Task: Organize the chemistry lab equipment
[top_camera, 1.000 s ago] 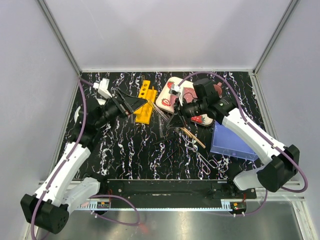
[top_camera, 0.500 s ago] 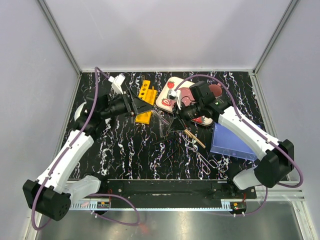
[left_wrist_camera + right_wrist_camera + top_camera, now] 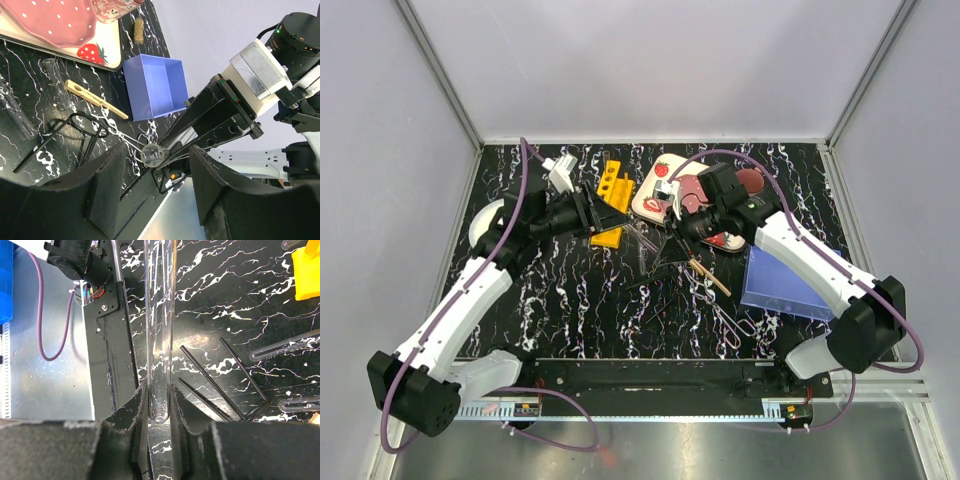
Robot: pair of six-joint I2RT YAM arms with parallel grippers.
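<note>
My right gripper (image 3: 670, 248) is shut on a clear glass tube (image 3: 161, 340) and holds it above the table, its free end aimed at my left gripper (image 3: 610, 213). In the left wrist view that tube's round end (image 3: 151, 155) sits between my half-open left fingers (image 3: 107, 185) and touches neither. The yellow holed rack (image 3: 610, 200) lies just behind the left gripper. A tan wooden clamp (image 3: 708, 275), thin black rods (image 3: 220, 375), silvery forceps (image 3: 730, 320) and more glass tubes (image 3: 285, 347) lie on the black marbled table.
The strawberry-print tray (image 3: 655, 195) with a pink dotted plate (image 3: 50, 25) stands at the back centre. A blue open box (image 3: 785, 285) sits at the right. A small brush (image 3: 136, 30) lies beside the tray. The metal frame rail (image 3: 650, 375) runs along the near edge.
My left gripper has swung right and forward past the yellow rack toward the tube's free end. My right gripper has shifted slightly with the tube still in it.
</note>
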